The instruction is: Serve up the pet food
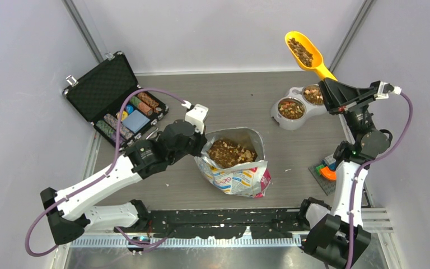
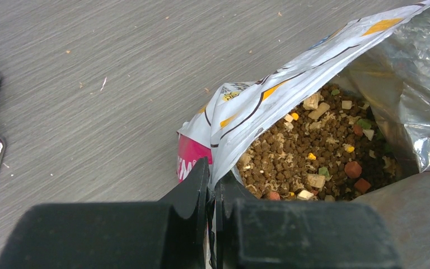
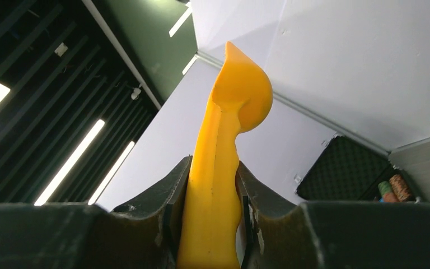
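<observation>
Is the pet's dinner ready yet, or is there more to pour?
Almost. Both cups of the double bowl already hold pet food. Right now the right gripper holds a yellow scoop loaded with more, raised near the bowl, while the left gripper pinches the rim of the open bag. Left to do: tip that scoopful in.

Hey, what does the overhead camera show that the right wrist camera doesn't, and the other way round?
Only overhead: pet food in the yellow scoop, the twin dish, the foil bag pinched by the left pincer. Only right wrist: ceiling light strips. Both: the scoop clamped in the right pincer, and the open black case.
</observation>
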